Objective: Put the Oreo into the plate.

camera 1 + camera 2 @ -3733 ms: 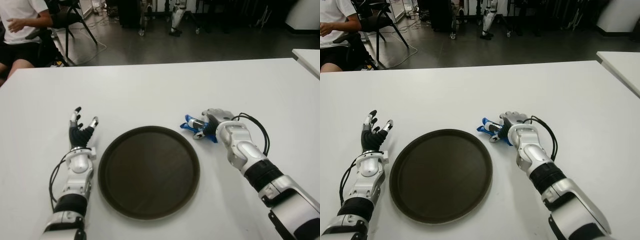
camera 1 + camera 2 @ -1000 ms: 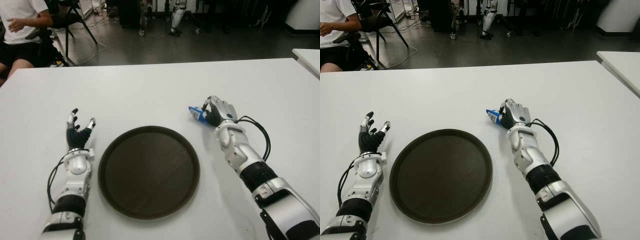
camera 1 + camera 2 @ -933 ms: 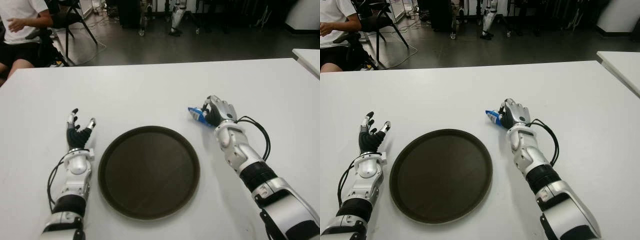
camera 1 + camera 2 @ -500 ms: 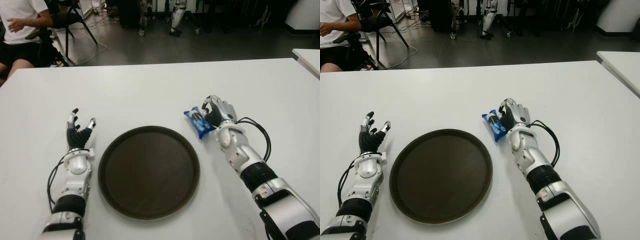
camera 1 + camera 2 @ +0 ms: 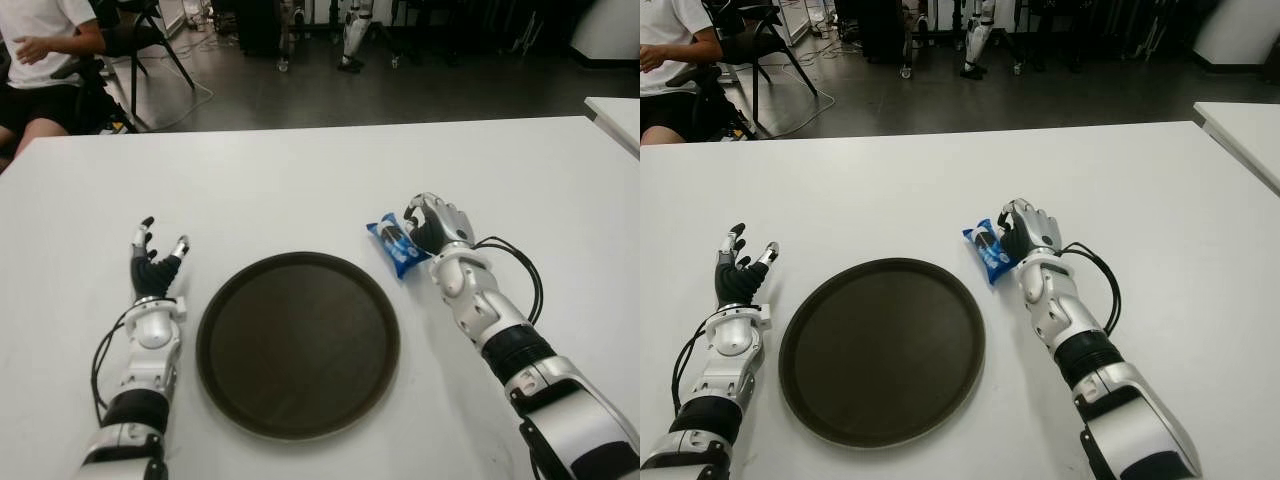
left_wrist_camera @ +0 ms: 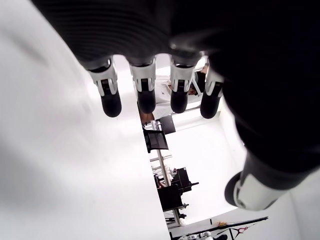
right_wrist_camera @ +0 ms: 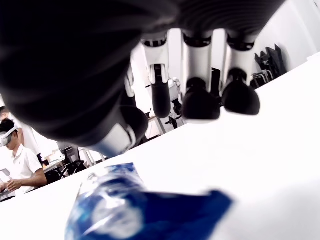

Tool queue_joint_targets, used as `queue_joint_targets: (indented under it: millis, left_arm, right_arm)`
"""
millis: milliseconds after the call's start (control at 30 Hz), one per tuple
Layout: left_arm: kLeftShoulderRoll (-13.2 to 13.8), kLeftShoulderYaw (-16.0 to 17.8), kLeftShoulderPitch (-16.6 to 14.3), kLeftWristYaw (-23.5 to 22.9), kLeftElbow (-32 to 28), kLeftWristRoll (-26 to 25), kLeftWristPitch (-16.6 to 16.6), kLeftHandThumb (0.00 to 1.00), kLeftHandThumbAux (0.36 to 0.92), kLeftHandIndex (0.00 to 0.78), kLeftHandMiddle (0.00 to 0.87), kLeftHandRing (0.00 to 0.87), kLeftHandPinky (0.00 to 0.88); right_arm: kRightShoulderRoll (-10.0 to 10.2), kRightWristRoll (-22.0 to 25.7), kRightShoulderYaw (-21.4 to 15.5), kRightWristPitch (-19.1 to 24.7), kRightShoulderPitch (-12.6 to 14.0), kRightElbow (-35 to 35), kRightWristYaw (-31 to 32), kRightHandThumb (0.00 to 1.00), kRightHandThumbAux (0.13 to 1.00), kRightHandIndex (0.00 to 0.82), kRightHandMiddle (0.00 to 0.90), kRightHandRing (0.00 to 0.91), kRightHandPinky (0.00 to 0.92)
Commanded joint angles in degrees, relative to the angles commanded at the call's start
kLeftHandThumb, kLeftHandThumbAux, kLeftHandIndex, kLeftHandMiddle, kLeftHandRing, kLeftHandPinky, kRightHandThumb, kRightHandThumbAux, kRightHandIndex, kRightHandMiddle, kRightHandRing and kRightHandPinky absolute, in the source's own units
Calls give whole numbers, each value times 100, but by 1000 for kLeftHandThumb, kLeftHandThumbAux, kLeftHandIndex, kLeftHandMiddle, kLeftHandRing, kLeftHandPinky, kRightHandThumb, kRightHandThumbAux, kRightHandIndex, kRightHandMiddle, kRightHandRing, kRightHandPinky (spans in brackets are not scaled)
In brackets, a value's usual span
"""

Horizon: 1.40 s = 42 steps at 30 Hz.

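- The Oreo packet, a blue wrapper, lies flat on the white table, just outside the rim of the plate on its far right side.
- The packet is not in the plate; there is a thin strip of bare table between the two.
- The right hand is right beside the packet, on the side away from the plate, its fingers loosely curled.
- In the right wrist view the fingertips hang above the table with the packet below and apart from them, so the hand grips nothing.
- The left hand shows to the left of the plate, well apart from the packet.
- Its fingers are spread and straight, holding nothing.
- The plate is round, dark brown and bare inside, sitting in the near middle of the table between the two arms.
- A person in a white shirt sits on a chair beyond the table's far left corner.
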Motion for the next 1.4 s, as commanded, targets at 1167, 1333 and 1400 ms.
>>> queue_joint_targets:
  millis: [1167, 1333, 1400]
  left_arm:
    - [52, -20, -123, 67, 330, 1, -170, 14, 671, 22, 30, 6, 7]
    - [72, -22, -138, 37, 403, -14, -253, 5, 673, 24, 33, 9, 12]
    - [74, -31, -136, 41, 409, -4, -275, 2, 669, 27, 38, 14, 16]
  right_arm:
    - [-96, -235, 155, 236, -69, -24, 44, 209, 623, 61, 78, 87, 85]
    - [-172, -491, 359, 543, -135, -106, 265, 62, 561, 10, 13, 14, 14]
    - [-206, -566, 422, 635, -143, -173, 357, 25, 534, 4, 5, 5, 5]
